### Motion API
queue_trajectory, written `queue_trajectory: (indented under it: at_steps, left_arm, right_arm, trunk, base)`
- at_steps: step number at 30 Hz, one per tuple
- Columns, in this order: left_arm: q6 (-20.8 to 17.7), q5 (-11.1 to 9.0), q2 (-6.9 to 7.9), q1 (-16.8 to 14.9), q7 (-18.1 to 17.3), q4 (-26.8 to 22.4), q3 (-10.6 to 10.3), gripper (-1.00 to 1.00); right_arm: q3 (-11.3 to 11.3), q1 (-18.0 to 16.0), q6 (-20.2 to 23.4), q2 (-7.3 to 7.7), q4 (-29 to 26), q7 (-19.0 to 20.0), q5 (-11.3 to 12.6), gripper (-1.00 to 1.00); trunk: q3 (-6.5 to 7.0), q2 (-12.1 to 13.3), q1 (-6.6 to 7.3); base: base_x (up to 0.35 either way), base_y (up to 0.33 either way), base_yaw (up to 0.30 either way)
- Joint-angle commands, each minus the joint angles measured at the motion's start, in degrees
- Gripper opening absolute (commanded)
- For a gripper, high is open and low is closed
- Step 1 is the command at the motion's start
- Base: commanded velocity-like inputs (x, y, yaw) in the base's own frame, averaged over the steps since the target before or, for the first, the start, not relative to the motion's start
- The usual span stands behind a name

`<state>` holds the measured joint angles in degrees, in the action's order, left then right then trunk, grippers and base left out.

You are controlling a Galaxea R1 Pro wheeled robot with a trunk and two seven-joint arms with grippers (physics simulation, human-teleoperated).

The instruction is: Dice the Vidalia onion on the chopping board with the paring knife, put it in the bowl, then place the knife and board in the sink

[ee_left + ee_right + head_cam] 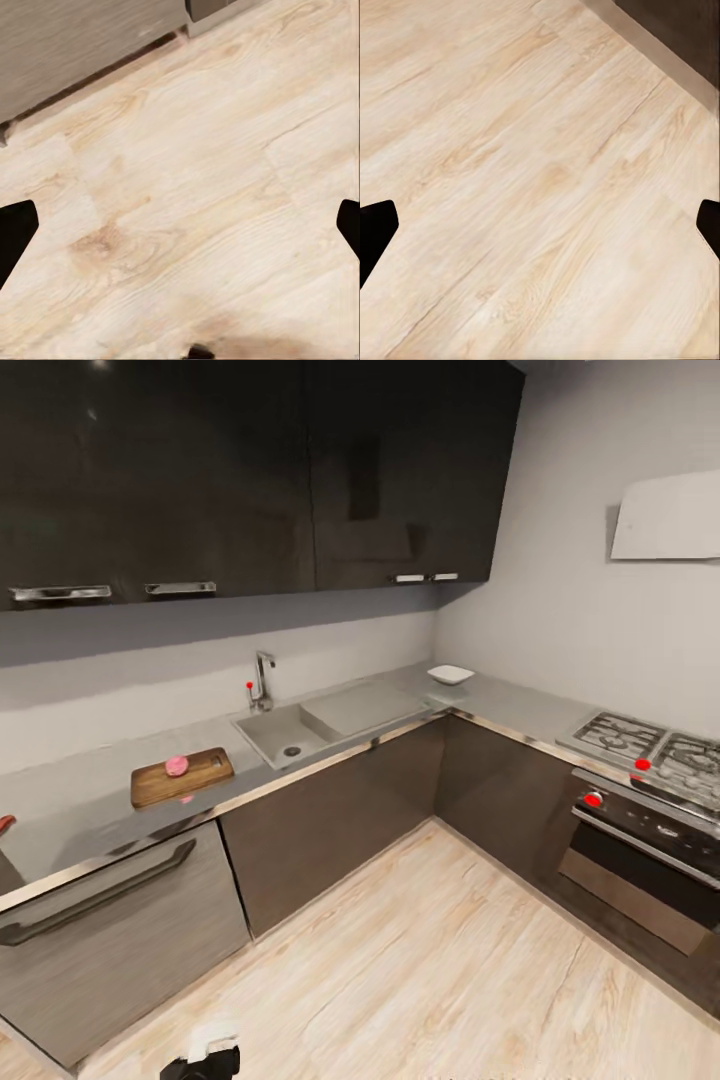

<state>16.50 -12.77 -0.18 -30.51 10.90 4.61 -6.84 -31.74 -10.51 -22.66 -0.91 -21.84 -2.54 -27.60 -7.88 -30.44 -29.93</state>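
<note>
Nearest the robot, pale wood plank floor (420, 970) lay bare and wide between the cabinet runs, leaving open room toward the corner. In the left wrist view the left end effector (180, 225) hung over that floor with its two dark fingertips (15, 236) spread to opposite edges of the frame, released and holding nothing; a grey cabinet front crossed one corner of that view. The right end effector (540, 225) was likewise spread wide over bare planks, empty, with a dark cabinet base cutting one corner. A dark part of the robot was cut off at the lower edge of the head view. Beyond the floor, the light-grey counter (90, 810) ran with a steel front edge over dark cabinets and turned at the far corner. The chopping board (180, 777) lay flat near that front edge, a small pink round thing (177, 765) resting on it, too small to identify; no knife could be made out. Farther along, the sink (285, 733) was set into the counter, its basin looking empty, with the faucet (262, 678) and red knob behind it. Farthest, the white bowl (450, 674) sat by the corner, well apart from the board. A gas hob (650, 745) was cut off at the right edge.
</note>
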Motion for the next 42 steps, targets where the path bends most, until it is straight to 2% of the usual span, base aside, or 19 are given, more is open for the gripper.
queue_trajectory:
  at_steps: [1,3,4,5,6,7,8,14,16,18,22,26,32,42]
  left_arm:
    - [0.1,-0.4,-0.04,0.3,-0.6,0.2,-0.5,1.0]
    - [-0.6,-0.3,-0.12,2.1,-4.6,0.2,-0.5,1.0]
    - [-0.8,0.5,-0.13,3.9,-9.9,0.2,-0.5,1.0]
    - [-0.8,1.0,-0.09,4.2,-11.0,0.2,-0.5,1.0]
    - [-0.9,2.3,0.08,4.6,-12.7,0.2,-0.6,1.0]
    - [-0.9,3.2,0.2,4.8,-13.2,0.2,-0.6,1.0]
    - [-1.0,6.4,0.82,5.1,-14.3,0.2,-0.6,1.0]
    - [-1.0,15.2,3.2,5.4,-16.4,0.1,-0.6,1.0]
    - [-1.0,16.2,3.72,5.4,-16.7,0.1,-0.6,1.0]
    - [-1.0,16.8,4.91,5.4,-16.5,0.1,-0.6,1.0]
    - [-0.9,17.0,6.15,5.4,-15.2,0.0,-0.6,1.0]
    - [-0.9,16.9,5.94,5.4,-13.4,0.0,-0.5,1.0]
    - [-0.8,16.7,5.66,5.4,-8.7,0.0,-0.4,1.0]
    - [-0.2,16.0,5.4,5.4,-8.0,-0.1,-0.2,1.0]
  right_arm:
    - [-0.4,-0.1,-0.2,0.03,0.0,-0.2,-0.6,1.0]
    - [-0.4,-0.1,-0.2,0.19,0.0,-0.2,-0.6,1.0]
    - [-0.4,-0.1,-0.2,0.37,0.0,-0.2,-0.6,1.0]
    - [-0.5,-0.1,-0.2,0.48,0.0,-0.2,-0.6,1.0]
    - [-0.5,-0.1,-0.2,0.78,0.0,-0.3,-0.6,1.0]
    - [-0.5,-0.1,-0.2,0.96,0.0,-0.3,-0.6,1.0]
    - [-0.6,-0.1,-0.2,1.51,0.0,-0.3,-0.6,1.0]
    - [-0.8,-0.1,-0.2,2.34,0.0,-0.3,-0.4,1.0]
    - [-0.8,-0.1,-0.2,2.4,0.0,-0.3,-0.4,1.0]
    - [-0.8,-0.1,-0.2,2.4,0.0,-0.3,-0.4,1.0]
    - [-0.8,-0.1,-0.2,2.41,0.0,-0.3,-0.4,1.0]
    - [-0.8,-0.1,-0.1,2.41,0.0,-0.3,-0.4,1.0]
    - [-0.8,-0.1,-0.2,2.41,0.0,-0.3,-0.4,1.0]
    - [-0.8,-0.1,-0.1,2.41,0.0,-0.3,-0.5,1.0]
  trunk:
    - [-0.07,-0.1,-0.03]
    - [-0.03,-0.1,-0.03]
    - [-0.02,-0.1,-0.03]
    - [-0.02,-0.1,-0.03]
    - [-0.01,-0.1,-0.03]
    - [-0.01,-0.1,-0.03]
    - [-0.01,-0.1,-0.03]
    - [-0.01,-0.1,-0.03]
    - [-0.01,-0.1,-0.03]
    - [-0.01,-0.1,-0.03]
    - [-0.01,-0.1,-0.03]
    - [-0.01,-0.1,-0.03]
    - [-0.01,-0.1,-0.03]
    - [-0.01,-0.1,-0.03]
  base:
    - [0.0,0.0,-0.266]
    - [0.0,0.0,-0.266]
    - [0.0,0.0,-0.268]
    - [0.0,0.0,-0.269]
    - [0.0,0.0,-0.271]
    - [0.0,0.0,-0.272]
    - [0.0,0.0,-0.273]
    - [0.0,0.0,-0.271]
    - [0.0,0.0,-0.264]
    - [0.0,0.0,-0.262]
    - [0.0,0.0,-0.259]
    - [0.0,0.0,-0.253]
    - [0.0,0.0,-0.24]
    - [0.053,-0.013,-0.225]
